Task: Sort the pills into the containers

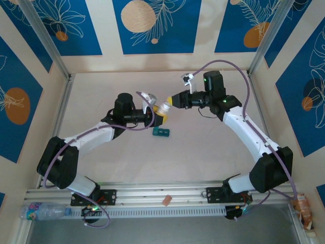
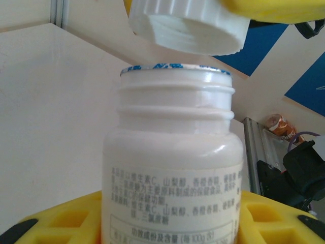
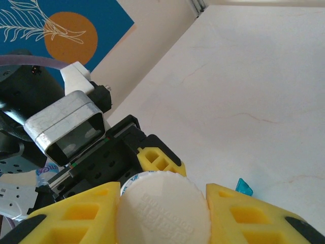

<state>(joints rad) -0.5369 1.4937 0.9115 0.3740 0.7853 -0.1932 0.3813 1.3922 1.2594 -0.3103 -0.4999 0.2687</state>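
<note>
Bottle: white pill bottle (image 2: 172, 168) is held tilted between the left gripper's yellow fingers (image 2: 66, 218), gripped low on the body, label facing the wrist camera.
Cap: white ridged cap (image 2: 188, 25) sits just above and apart from the bottle's neck, tilted, pinched between the right gripper's yellow pads (image 3: 71, 213); seen from the right wrist, its embossed top (image 3: 162, 211) fills the gap between the fingers.
Seal: foil liner (image 2: 172, 67) with blue print appears to cover the mouth, so no pills can come out yet, by my reading.
Left gripper: left gripper (image 1: 158, 118) is part closed, clamped on the bottle.
Right gripper: right gripper (image 1: 168, 103) is closed tight on the cap, at the mouth end of the other tool's load.
Containers: teal strip of containers (image 1: 161, 132) lies on the table (image 1: 203, 152), just below and in front of the left gripper, well apart from the right one; one corner (image 3: 244, 187) peeks past the right finger.
Step in hand: uncapping; the cap looks free of the threads.
Doing it well: lift the cap straight clear before swinging aside, keep the bottle steady and firmly held, park the cap away from the containers, then deal with the liner.
Arm pose: both arms reach inward from their bases, elbows bent outward, wrists meeting mid-table, tools nose to nose.
</note>
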